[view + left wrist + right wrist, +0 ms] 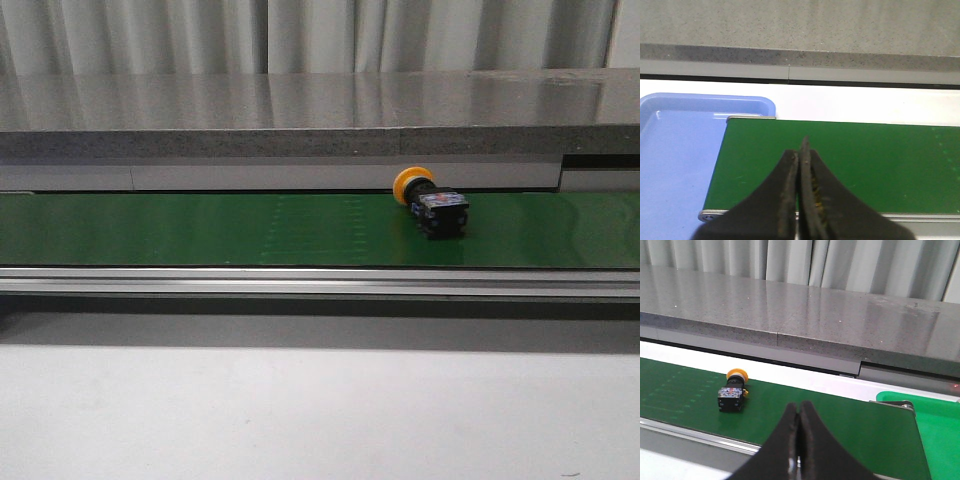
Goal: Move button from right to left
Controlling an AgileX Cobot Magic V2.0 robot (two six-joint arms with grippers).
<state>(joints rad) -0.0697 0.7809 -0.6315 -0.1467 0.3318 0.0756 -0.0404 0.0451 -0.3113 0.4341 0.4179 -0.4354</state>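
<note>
Button [429, 203]: lying on its side on the green belt [200, 230], right of centre, toward the belt's far edge; nothing of mine touches it
Long axis: slantwise, orange cap toward the far left, black body toward the near right
My right gripper [799, 412]: jaws pressed together, holding nothing
My left gripper [801, 160]: jaws pressed together, holding nothing, poised over the left end of the belt
Bearing from my right jaws: button lies ahead and to the left, well apart, with bare belt between
Nearer arm: the right, I judge; the button shows in its wrist view and not at all in the left one
Coming move, as I judge it: right jaws must spread, then travel left and forward to straddle the body across its short width
Front view only: the button's place along the belt as a whole; neither of my grippers appears there
Left wrist view only: blue tray [675, 150] at the belt's left end, a likely destination
Right wrist view only: green tray [935, 425] beyond the belt's right end
Bench [300, 400]: pale, on the near side of the belt
</note>
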